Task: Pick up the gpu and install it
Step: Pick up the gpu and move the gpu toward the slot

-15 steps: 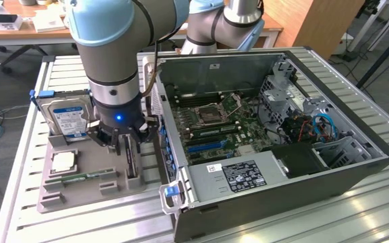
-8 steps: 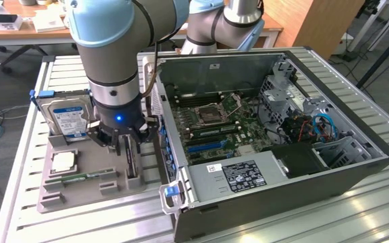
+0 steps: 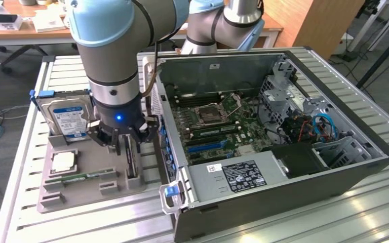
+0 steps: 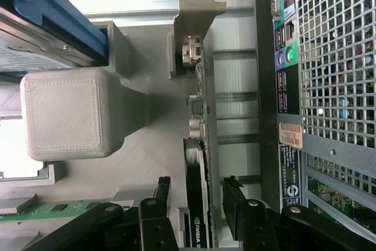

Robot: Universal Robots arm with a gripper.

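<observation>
In the gray holder tray [image 3: 107, 183] on the slatted metal worktop [image 3: 100, 223], just to the exterior view's left of the open computer case [image 3: 283, 169], the gpu [image 3: 132, 165] stands on edge in its slot. Tool [image 3: 128, 148] is down over the card and spread wide, not holding anything. Wrist view: tool [image 4: 197, 184] has one dark finger on each side of the gpu [image 4: 197, 216], with a gap on both sides. Metal bracket end of the card points away from the tool. Hard drive [image 3: 69, 114] is upright at the tray's far end; the processor [image 3: 63, 161] lies flat and the memory stick [image 3: 79, 177] stands on edge in the tray.
</observation>
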